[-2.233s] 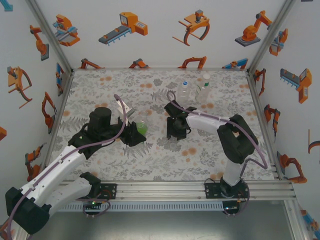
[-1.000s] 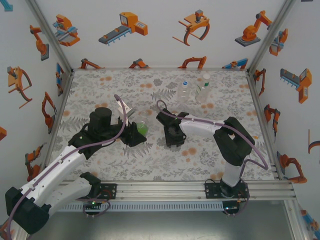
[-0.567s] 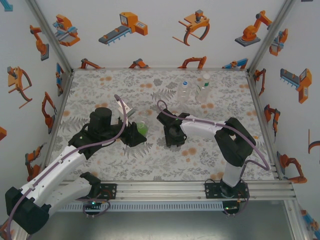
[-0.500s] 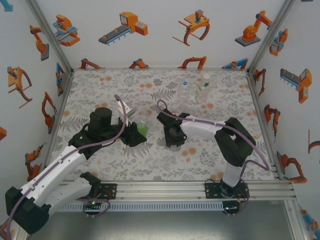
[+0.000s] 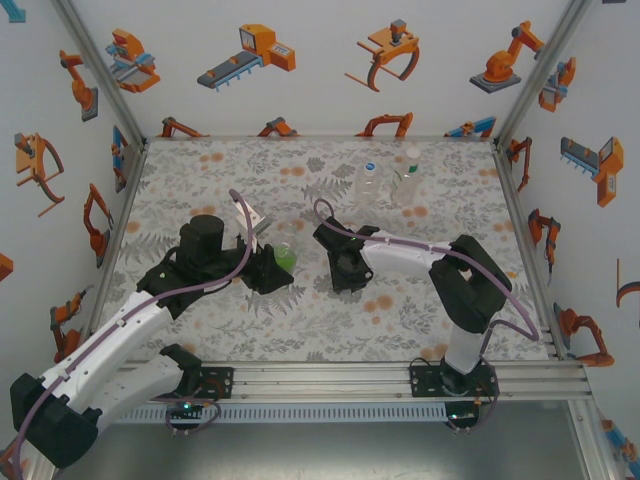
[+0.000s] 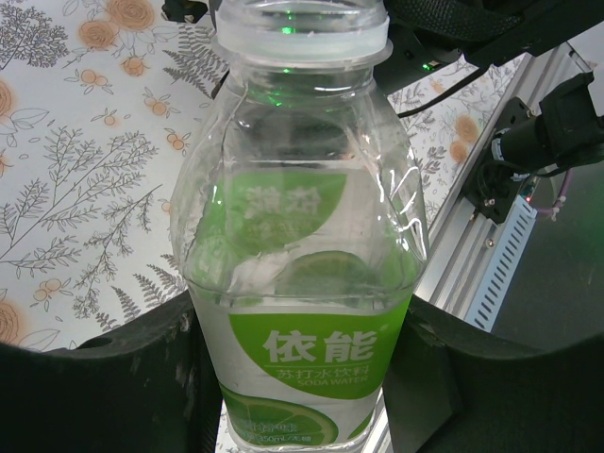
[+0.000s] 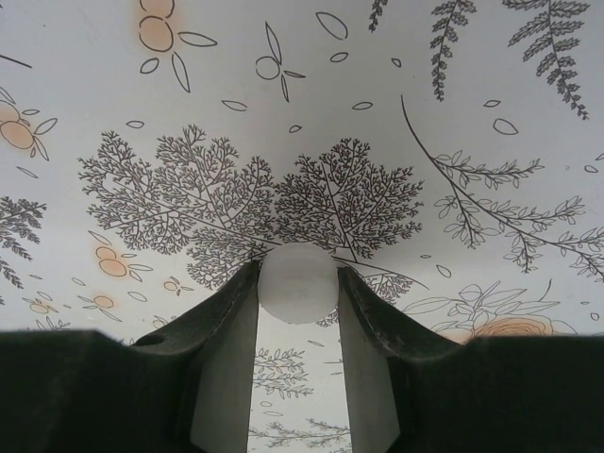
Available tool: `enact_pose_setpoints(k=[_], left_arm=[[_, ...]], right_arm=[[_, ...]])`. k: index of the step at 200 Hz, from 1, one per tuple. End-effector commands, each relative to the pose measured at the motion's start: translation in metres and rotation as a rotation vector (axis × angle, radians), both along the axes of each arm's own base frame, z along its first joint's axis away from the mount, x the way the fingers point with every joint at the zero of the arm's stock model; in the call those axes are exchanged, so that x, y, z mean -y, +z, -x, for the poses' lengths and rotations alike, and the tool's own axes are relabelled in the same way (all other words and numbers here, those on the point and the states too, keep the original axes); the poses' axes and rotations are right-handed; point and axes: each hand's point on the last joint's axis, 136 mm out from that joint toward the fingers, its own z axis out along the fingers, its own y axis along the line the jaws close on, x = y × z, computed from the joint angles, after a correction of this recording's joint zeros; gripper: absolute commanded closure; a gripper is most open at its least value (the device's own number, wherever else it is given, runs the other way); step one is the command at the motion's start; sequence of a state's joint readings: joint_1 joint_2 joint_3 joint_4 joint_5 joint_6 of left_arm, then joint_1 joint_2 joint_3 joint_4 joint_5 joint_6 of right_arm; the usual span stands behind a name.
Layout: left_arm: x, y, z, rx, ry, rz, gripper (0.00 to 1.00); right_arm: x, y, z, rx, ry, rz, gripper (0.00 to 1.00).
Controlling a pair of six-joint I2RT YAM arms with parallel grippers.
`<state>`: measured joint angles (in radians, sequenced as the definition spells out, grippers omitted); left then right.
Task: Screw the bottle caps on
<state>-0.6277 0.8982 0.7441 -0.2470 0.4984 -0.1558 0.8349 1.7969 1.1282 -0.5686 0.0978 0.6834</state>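
Firstly, white cap (image 7: 297, 283): pinched between the two fingertips of the right gripper (image 5: 343, 277), one finger pressed on each side. Whether it rests on the table (image 5: 220, 180) or is lifted just clear cannot be told.
Right gripper: only partly closed, with the cap as its only load. It is pointed down at the middle of the table.
Green bottle (image 6: 302, 283): held upright with its mouth open, near the cap and to its left in the top view.
Left gripper (image 5: 277, 262): clamped round the lower body of the green bottle, a finger on each side.
Clear bottles (image 5: 368, 184): two, stood upright just beside each other near the table's far edge, well apart from both grippers.
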Motion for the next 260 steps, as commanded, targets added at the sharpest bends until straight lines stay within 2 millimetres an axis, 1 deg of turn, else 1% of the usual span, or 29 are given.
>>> enact_pose_setpoints(k=[1,32,59,77,85,96,112,127,140,172,190,204,221,237,260], left_arm=[[0.002,0.012,0.003,0.035,-0.027,0.018,0.96],[0.001,0.004,0.008,0.049,-0.071,-0.034,0.96],[0.001,0.005,0.013,0.086,-0.117,-0.055,0.96],[0.002,0.007,0.016,0.104,-0.147,-0.074,0.96],[0.003,0.007,0.018,0.109,-0.174,-0.082,0.96],[0.006,0.008,0.027,0.118,-0.234,-0.082,0.96],[0.010,0.009,0.037,0.172,-0.319,-0.083,0.98],[0.013,0.009,0.052,0.244,-0.414,-0.102,1.00],[0.014,0.009,0.058,0.278,-0.455,-0.119,1.00],[0.015,0.009,0.067,0.273,-0.521,-0.162,1.00],[0.018,0.007,0.073,0.262,-0.557,-0.192,1.00],[0.021,0.009,0.076,0.269,-0.577,-0.202,1.00],[0.027,0.011,0.079,0.281,-0.597,-0.206,1.00],[0.032,0.014,0.081,0.294,-0.615,-0.208,1.00],[0.037,0.015,0.085,0.304,-0.632,-0.218,1.00]], right_arm=[[0.003,0.022,0.000,0.045,0.009,-0.017,0.70],[-0.001,0.054,0.001,0.104,0.078,-0.079,0.75],[-0.008,0.095,0.006,0.182,0.198,-0.168,0.79],[-0.017,0.130,0.014,0.248,0.320,-0.254,0.81],[-0.022,0.147,0.019,0.279,0.381,-0.299,0.81],[-0.025,0.170,0.026,0.330,0.457,-0.349,0.81],[-0.030,0.205,0.039,0.417,0.579,-0.426,0.87],[-0.032,0.238,0.053,0.495,0.689,-0.493,0.90],[-0.032,0.266,0.067,0.560,0.785,-0.537,0.92],[-0.030,0.316,0.098,0.658,0.983,-0.611,0.93],[-0.031,0.335,0.106,0.688,1.030,-0.649,0.93],[-0.034,0.341,0.117,0.692,1.108,-0.684,0.92],[-0.038,0.342,0.125,0.675,1.175,-0.706,0.92],[-0.041,0.341,0.136,0.659,1.264,-0.736,0.92],[-0.042,0.340,0.142,0.654,1.313,-0.757,0.92]])
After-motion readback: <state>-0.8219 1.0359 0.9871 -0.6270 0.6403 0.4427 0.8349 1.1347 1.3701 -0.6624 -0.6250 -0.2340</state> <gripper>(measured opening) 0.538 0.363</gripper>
